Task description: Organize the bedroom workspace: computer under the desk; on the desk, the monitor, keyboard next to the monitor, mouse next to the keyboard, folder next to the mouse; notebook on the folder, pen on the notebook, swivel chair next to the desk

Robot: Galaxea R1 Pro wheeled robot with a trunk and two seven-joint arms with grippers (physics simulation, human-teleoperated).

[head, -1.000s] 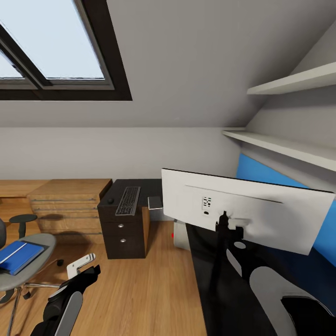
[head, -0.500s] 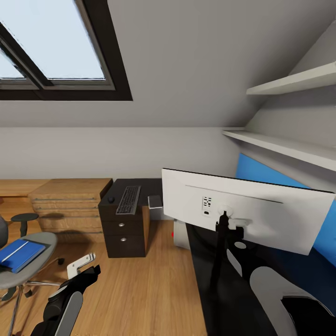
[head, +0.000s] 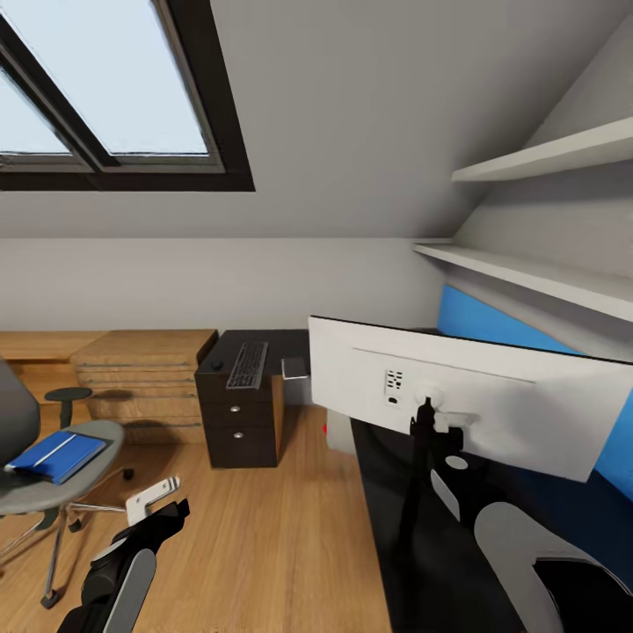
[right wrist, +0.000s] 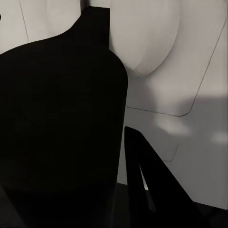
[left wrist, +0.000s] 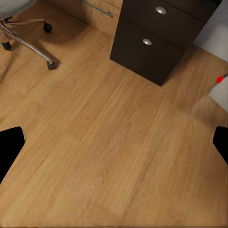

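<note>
Desk (head: pixel 387 527): black top directly beneath the right pincer, running toward the blue wall.
Monitor (head: pixel 492 396): white back toward the camera, standing on the desk on its dark stand (head: pixel 420 457); the right pincer (head: pixel 424 406) is at the stand's top joint, just behind the panel. The right wrist view shows only a dark mass against the white panel, so I cannot tell whether its jaws are closed on the stand or merely beside it.
Swivel chair (head: pixel 35 479): well apart from the left pincer, toward the window side, grey seat facing the room.
Drawer unit (head: pixel 242 422): dark cabinet beyond the left pincer, against the far wall.
Folder (head: pixel 57 454): blue, lying flat on the chair seat.
Keyboard (head: pixel 248 364): on top of the drawer unit, not on the desk.
Mouse (head: pixel 216 365): small dark shape just beside the keyboard on the same top.
Left pincer (head: pixel 156 501): spread wide and empty; the left wrist view shows both finger tips far apart over bare wooden floor.
Step in hand: apparently settling the monitor on the desk. To do it well, I would keep the stand upright, lower it until the base sits flat, leave room beside it for the keyboard, and release only once it is steady.
Risk: a tilted base could tip the wide panel.
</note>
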